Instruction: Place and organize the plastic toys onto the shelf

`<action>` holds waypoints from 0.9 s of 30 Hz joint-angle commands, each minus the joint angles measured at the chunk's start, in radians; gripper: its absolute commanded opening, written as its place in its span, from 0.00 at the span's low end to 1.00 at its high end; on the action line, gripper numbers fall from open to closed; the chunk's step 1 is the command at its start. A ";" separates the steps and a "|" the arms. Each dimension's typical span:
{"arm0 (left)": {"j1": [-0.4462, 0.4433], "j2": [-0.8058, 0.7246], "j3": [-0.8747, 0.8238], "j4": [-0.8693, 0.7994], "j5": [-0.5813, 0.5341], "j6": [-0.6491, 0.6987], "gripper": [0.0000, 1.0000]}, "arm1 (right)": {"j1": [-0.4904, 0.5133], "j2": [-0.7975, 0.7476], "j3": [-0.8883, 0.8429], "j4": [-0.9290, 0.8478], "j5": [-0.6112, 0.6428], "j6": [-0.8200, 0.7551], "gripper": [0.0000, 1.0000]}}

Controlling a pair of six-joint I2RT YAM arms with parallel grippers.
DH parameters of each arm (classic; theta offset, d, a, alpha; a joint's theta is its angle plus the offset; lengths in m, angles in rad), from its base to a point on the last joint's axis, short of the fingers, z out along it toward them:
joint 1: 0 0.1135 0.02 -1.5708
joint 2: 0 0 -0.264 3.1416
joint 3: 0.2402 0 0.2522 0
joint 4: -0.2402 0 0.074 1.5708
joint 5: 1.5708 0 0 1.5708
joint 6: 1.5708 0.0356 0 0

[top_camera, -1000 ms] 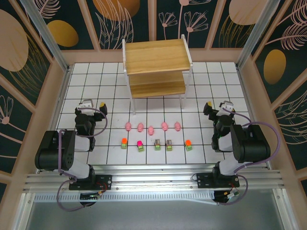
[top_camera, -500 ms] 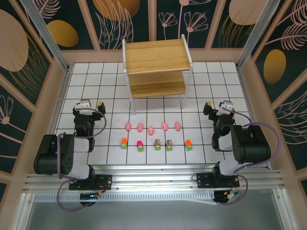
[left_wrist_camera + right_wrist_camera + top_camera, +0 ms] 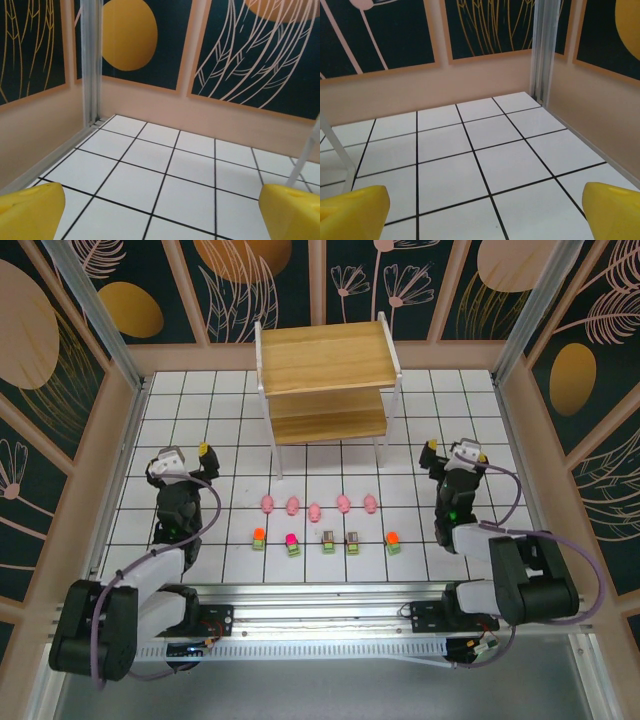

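Left gripper (image 3: 184,458) and right gripper (image 3: 450,451) both stood spread wide and empty. Each hovered over bare tiles at its own side of the surface (image 3: 450,400), well apart from anything to pick up. (From the left wrist the yellow fingertips (image 3: 31,210) framed only tiles and the far wall, and the right wrist view matched.)

All ten toys lay between the two arms in two rows. Five pigs (image 3: 316,510) made the farther row and five blocks (image 3: 328,540) the nearer one, each near its neighbour but not touching. The shelf (image 3: 325,355) stood beyond them at the far middle of the surface. Both boards were bare, so by my reading no toy had been placed.

The step in hand looked like the first reach. To do it well, each arm would best start with the toy at its own end of a row, where one side is free of neighbours. It should come down from straight above. The toys were tiny against those jaws, so narrowing them before descending would keep a finger from knocking the next piece. Once lifted, a toy should clear the board's front edge and be set toward the back. Putting pigs on one board and blocks on the other would leave room and keep the order.
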 commanded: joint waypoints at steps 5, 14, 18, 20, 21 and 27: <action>-0.122 -0.127 0.100 -0.267 -0.083 -0.154 0.99 | 0.105 -0.160 0.216 -0.653 0.282 0.361 0.99; -0.398 -0.210 0.181 -0.515 -0.158 -0.199 0.99 | 0.348 -0.381 0.299 -1.074 0.305 0.494 0.99; -0.505 -0.182 0.222 -0.622 -0.185 -0.215 0.99 | 0.495 -0.435 0.317 -1.201 0.351 0.519 0.99; -0.576 -0.174 0.235 -0.653 -0.227 -0.204 0.99 | 0.561 -0.446 0.327 -1.263 0.362 0.540 0.99; -0.615 -0.172 0.242 -0.665 -0.252 -0.202 0.99 | 0.598 -0.449 0.326 -1.280 0.363 0.550 0.99; -0.801 -0.140 0.268 -0.760 -0.379 -0.238 0.99 | 0.867 -0.400 0.326 -1.419 0.421 0.685 0.99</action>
